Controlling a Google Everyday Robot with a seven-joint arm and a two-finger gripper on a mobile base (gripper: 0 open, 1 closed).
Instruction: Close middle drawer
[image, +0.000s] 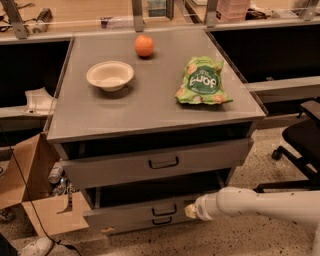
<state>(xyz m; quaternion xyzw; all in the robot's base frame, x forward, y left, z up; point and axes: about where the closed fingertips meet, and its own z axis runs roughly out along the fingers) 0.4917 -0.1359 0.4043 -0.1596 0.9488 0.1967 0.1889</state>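
The middle drawer (135, 214) is a low grey panel with a small dark bar handle (164, 210). It stands out from the cabinet, with a dark gap above it. My gripper (190, 211) is at the tip of the white arm (255, 204), which reaches in from the right. The gripper sits against the right part of that drawer's front, just right of the handle. The taller top drawer (160, 162) above also sticks out a little. Directly under the middle drawer is the lowest drawer (150, 223).
On the cabinet top (150, 110) are a white bowl (110, 75), an orange (144, 45) and a green snack bag (202, 81). An open cardboard box (35, 200) stands at the left. A black office chair (300, 145) is at the right.
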